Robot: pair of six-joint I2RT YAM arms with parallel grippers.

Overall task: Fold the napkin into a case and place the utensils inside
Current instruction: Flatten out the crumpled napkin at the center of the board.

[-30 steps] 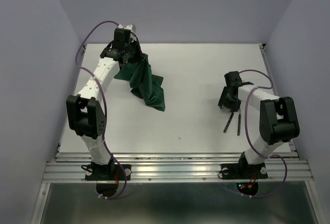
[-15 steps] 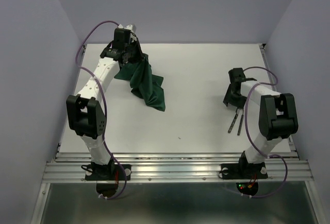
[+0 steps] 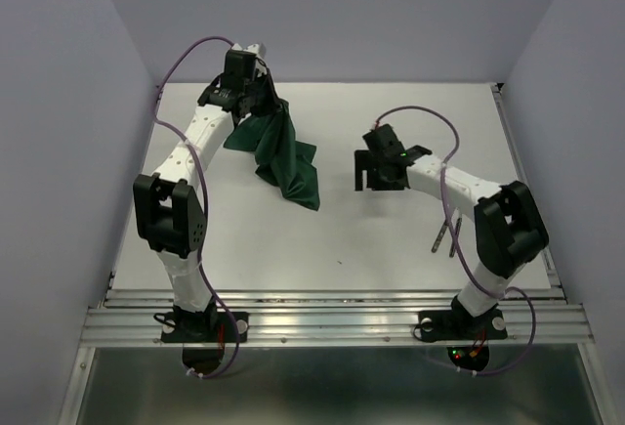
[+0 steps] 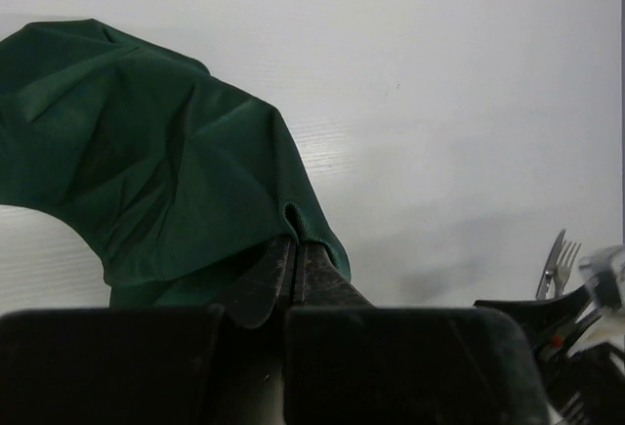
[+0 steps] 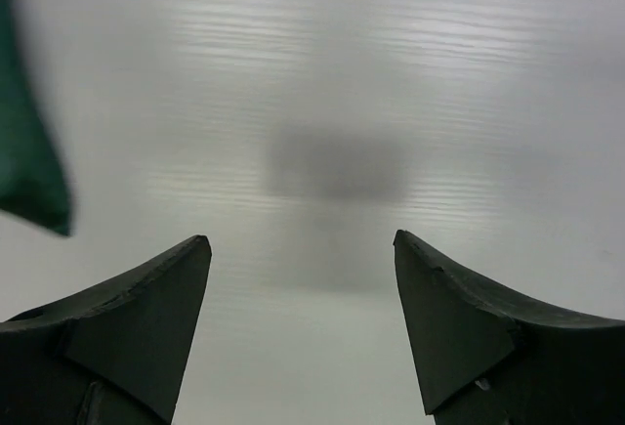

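Observation:
The dark green napkin (image 3: pixel 283 156) hangs crumpled from my left gripper (image 3: pixel 262 103) at the table's far left, its lower end resting on the table. In the left wrist view the napkin (image 4: pixel 146 171) drapes over my shut fingers, and the left gripper (image 4: pixel 291 244) pinches its edge. My right gripper (image 3: pixel 363 171) is open and empty over the middle of the table, right of the napkin; in the right wrist view the gripper (image 5: pixel 301 244) shows bare table between its jaws and a napkin tip (image 5: pixel 29 181) at the left edge. The fork and knife (image 3: pixel 447 234) lie at the right, partly hidden by the right arm.
The white table (image 3: pixel 371 239) is bounded by lilac walls at the left, back and right, with a metal rail (image 3: pixel 332 322) along the near edge. The fork's tines (image 4: pixel 559 264) show at the right edge of the left wrist view.
My right arm swung left from above the utensils to the table's middle, near the napkin. My left gripper moved slightly to the right with the napkin in it.

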